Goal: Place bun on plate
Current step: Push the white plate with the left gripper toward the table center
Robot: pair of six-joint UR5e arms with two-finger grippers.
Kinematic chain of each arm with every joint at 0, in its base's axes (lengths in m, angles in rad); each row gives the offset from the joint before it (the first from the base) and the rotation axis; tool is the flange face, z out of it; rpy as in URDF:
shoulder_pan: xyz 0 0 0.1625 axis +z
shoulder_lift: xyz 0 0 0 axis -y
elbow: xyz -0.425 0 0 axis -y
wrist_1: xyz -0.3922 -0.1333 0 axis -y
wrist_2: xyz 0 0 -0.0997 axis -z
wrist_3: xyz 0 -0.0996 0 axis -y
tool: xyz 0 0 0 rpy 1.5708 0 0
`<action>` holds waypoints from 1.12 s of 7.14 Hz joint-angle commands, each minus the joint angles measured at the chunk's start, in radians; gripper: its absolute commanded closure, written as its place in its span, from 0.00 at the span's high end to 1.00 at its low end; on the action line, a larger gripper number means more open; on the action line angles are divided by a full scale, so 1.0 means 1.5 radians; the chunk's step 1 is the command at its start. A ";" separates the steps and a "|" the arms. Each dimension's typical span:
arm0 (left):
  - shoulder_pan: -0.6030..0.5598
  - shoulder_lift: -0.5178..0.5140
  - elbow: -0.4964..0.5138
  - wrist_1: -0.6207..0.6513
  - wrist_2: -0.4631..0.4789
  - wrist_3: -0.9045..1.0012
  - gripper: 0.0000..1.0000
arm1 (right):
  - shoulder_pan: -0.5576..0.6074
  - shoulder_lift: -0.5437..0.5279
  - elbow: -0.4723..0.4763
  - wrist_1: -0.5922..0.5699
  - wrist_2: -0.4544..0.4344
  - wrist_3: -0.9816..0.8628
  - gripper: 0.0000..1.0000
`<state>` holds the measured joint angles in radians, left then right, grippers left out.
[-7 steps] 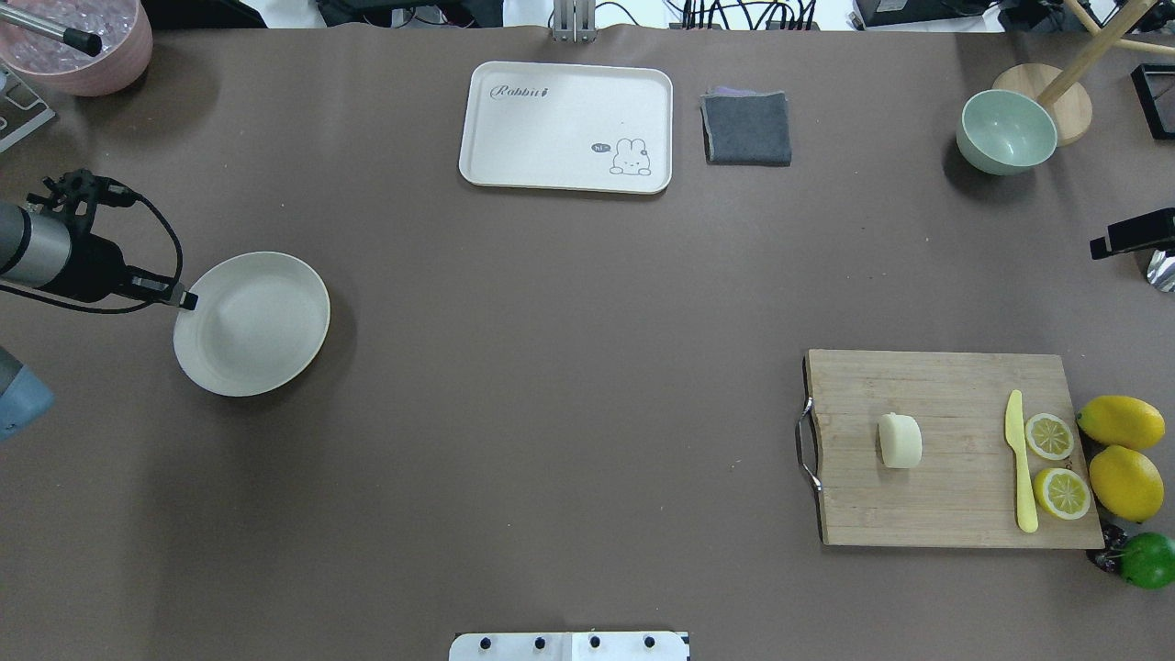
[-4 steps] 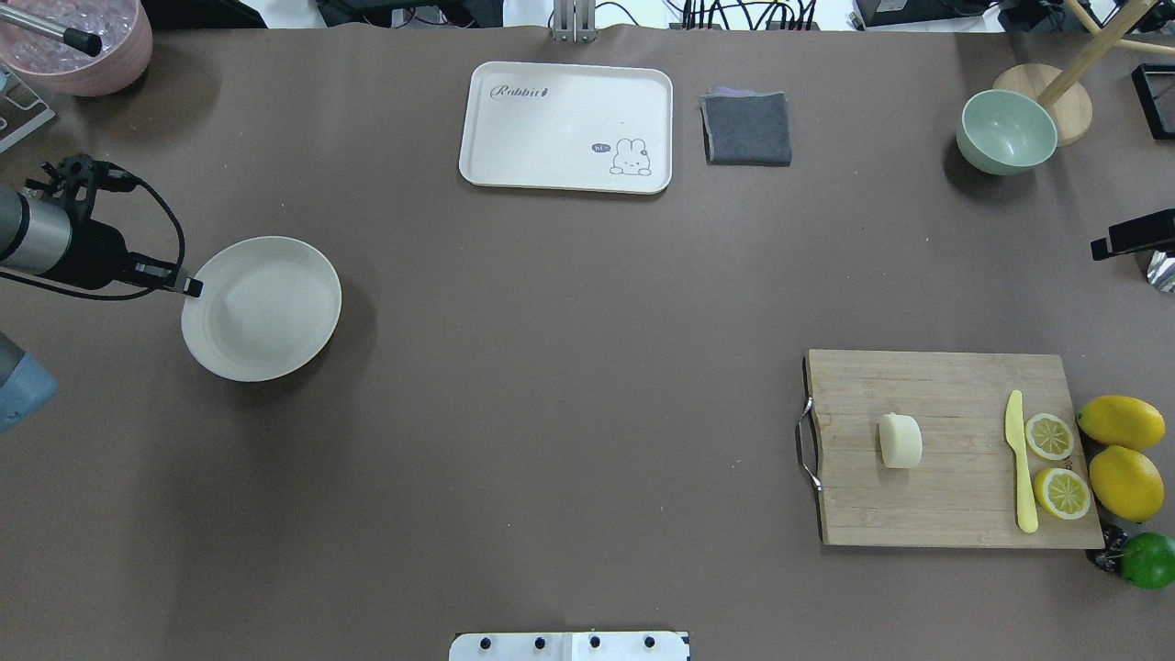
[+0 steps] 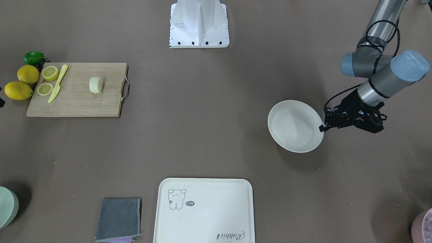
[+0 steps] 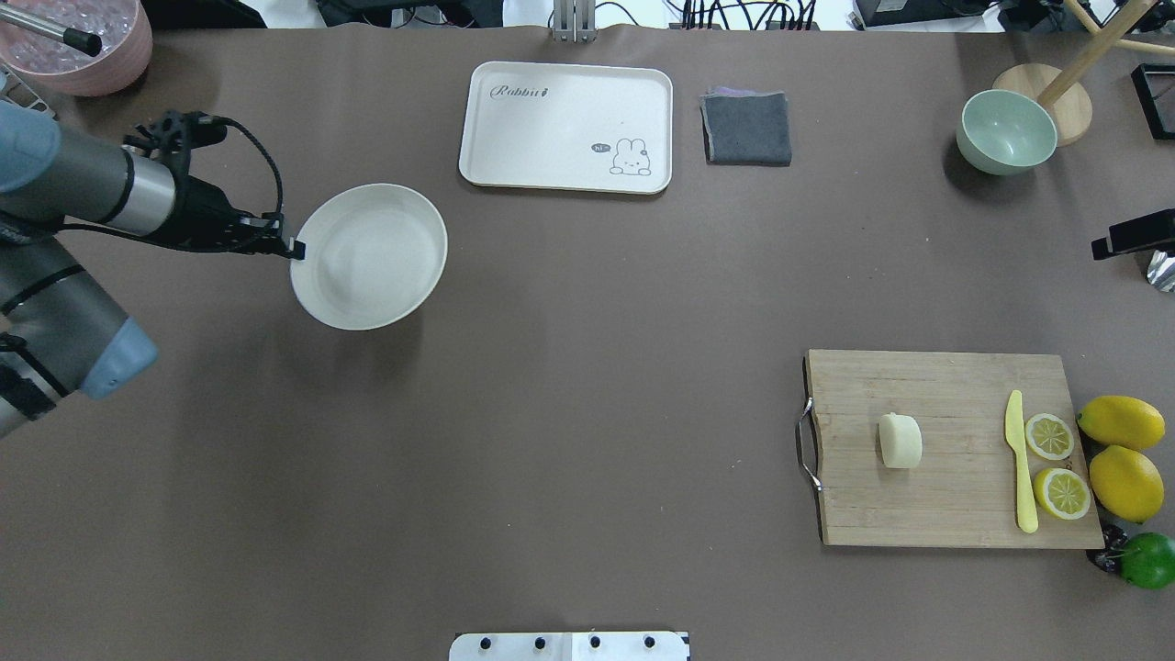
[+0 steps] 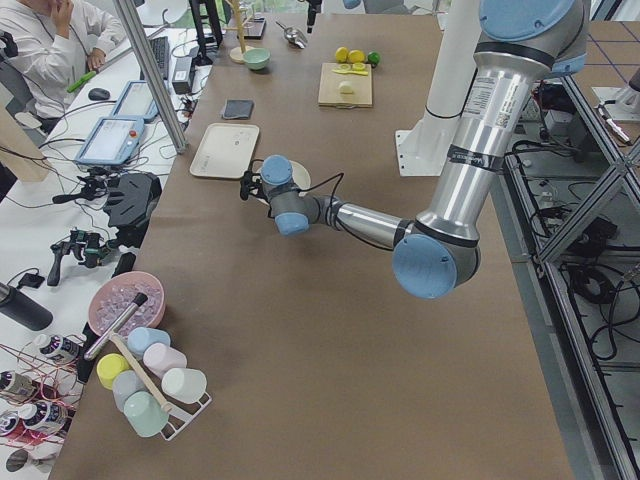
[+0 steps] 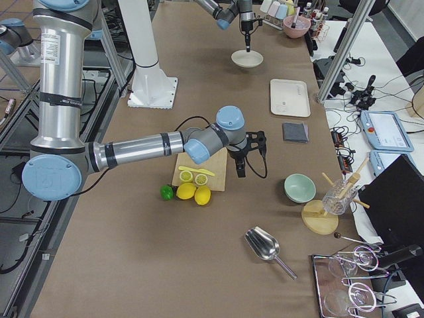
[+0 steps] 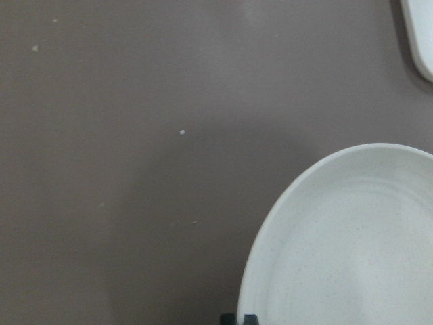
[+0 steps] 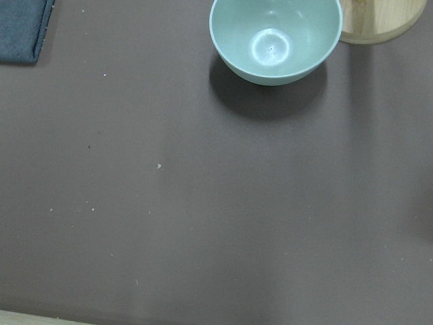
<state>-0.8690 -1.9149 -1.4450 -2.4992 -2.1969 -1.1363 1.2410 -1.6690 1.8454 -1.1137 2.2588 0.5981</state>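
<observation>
Front-facing view: the left gripper (image 3: 321, 127), fingers drawn narrow, pinches the rim of the round off-white shallow plate (image 3: 293, 126) on the robot's left side of the brown-covered table (image 3: 202, 118). The small pale cream-yellow rounded bun (image 3: 96, 84) lies on the rectangular wooden cutting board with a metal handle (image 3: 77, 101), at the opposite side of the table and well apart from the plate.

Overhead view: the plate holds nothing and is near the rectangular cream tray with a rabbit drawing (image 4: 565, 110). It casts a soft shadow on the table (whether it is lifted cannot be told). The bun rests near the board's middle, apart from a pale yellow plastic knife (image 4: 1021, 468) and two cut lemon halves (image 4: 1049, 436).

Left side view: the near arm reaches along the table to the plate, which is partly hidden behind its wrist.

Right side view: the right gripper (image 6: 240, 171) hangs pointing down just beside the cutting board, on the side toward a folded grey cloth (image 6: 295, 132). Its fingers stand wide open.

Left wrist view: the plate's rim curves through the lower right, with two dark fingertips (image 7: 250, 319) close together at it on the bottom edge.

Right wrist view: a round pale green bowl (image 8: 275, 37) sits on the table, with a corner of the cloth at upper left.
</observation>
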 commanded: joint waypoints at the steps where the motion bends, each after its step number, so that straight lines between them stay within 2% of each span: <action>1: 0.099 -0.054 -0.006 0.020 0.099 -0.072 0.00 | 0.000 -0.001 0.000 0.000 -0.001 0.001 1.00; 2: 0.129 -0.077 -0.031 0.084 0.137 -0.072 0.00 | 0.000 -0.001 0.000 0.000 -0.001 0.001 1.00; 4: 0.190 -0.082 -0.113 0.201 0.185 -0.072 0.00 | 0.000 -0.001 0.000 0.000 -0.001 0.001 1.00; 6: 0.258 -0.096 -0.122 0.231 0.257 -0.072 0.00 | 0.000 -0.002 0.000 0.000 -0.001 0.001 1.00; 8: 0.266 -0.095 -0.122 0.231 0.270 -0.072 0.00 | 0.000 -0.003 0.000 0.000 -0.001 0.001 1.00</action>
<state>-0.4833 -2.0562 -1.6263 -2.1563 -1.8095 -1.2440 1.2410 -1.6722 1.8454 -1.1137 2.2580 0.5998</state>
